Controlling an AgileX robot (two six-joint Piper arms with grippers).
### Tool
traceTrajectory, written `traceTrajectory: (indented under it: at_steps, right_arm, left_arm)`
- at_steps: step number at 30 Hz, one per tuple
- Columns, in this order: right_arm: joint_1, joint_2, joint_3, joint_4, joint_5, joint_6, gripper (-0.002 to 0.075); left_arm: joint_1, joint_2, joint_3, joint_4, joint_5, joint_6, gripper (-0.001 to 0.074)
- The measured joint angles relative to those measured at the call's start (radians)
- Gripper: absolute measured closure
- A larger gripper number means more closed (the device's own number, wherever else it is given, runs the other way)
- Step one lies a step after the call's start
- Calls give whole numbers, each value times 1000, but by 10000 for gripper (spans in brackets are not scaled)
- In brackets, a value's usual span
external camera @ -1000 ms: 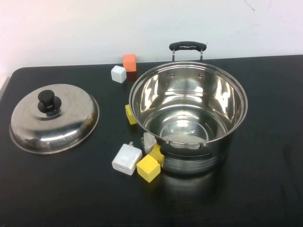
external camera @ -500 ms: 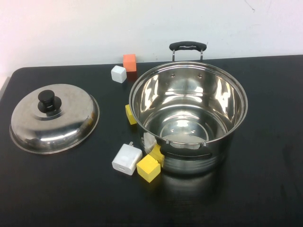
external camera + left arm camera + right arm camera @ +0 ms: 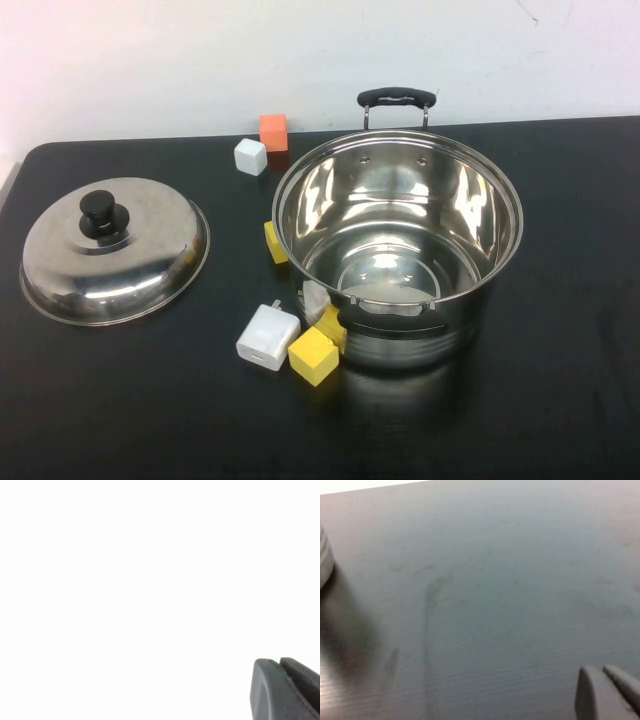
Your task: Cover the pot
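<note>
The pot (image 3: 470, 215), a large shiny steel stockpot with black side handles, stands open and empty right of the table's middle in the high view. The domed steel lid (image 3: 140, 262) with a black knob (image 3: 99, 213) lies on the table at the left, apart from the pot. Neither arm shows in the high view. My left gripper (image 3: 277, 661) shows only its fingertips, pressed together against a white background. My right gripper (image 3: 601, 670) hangs over bare black table, its fingertips close together and empty, with the pot's edge (image 3: 324, 555) off to one side.
Small things lie round the pot's left side: an orange block (image 3: 273, 132) and a white cube (image 3: 251, 156) at the back, a yellow block (image 3: 275, 242) against the pot, a white charger (image 3: 268, 337) and a yellow cube (image 3: 314, 354) at the front. A white wall stands behind the table.
</note>
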Motion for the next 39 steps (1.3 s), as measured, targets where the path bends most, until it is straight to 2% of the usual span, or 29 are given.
traceTrajectory:
  at_steps: [4, 8, 10, 15, 19, 23, 28, 30, 33, 39]
  right_arm:
    - [0, 0, 0, -1, 0, 0, 728]
    - [0, 0, 0, -1, 0, 0, 728]
    - [0, 0, 0, -1, 0, 0, 728]
    - [0, 0, 0, -1, 0, 0, 728]
    - [0, 0, 0, -1, 0, 0, 728]
    - [0, 0, 0, -1, 0, 0, 728]
    - [0, 0, 0, -1, 0, 0, 728]
    - [0, 0, 0, -1, 0, 0, 728]
    - [0, 0, 0, -1, 0, 0, 728]
    - [0, 0, 0, -1, 0, 0, 728]
  left_arm:
    - [0, 114, -175, 7, 66, 15, 738]
    - [0, 259, -305, 40, 47, 19, 737]
    - [0, 346, -340, 46, -2, 19, 737]
    - [0, 586, -385, 74, -251, 19, 737]
    - [0, 787, -425, 153, -306, 11, 731]
    - [1, 974, -469, 290, -308, -43, 633]
    - [1, 1167, -512, 342, -306, -106, 379]
    - [1, 1232, -519, 340, -304, -124, 304]
    - [1, 1319, -529, 327, -297, -134, 262]
    - [1, 1497, -544, 318, -323, -145, 247]
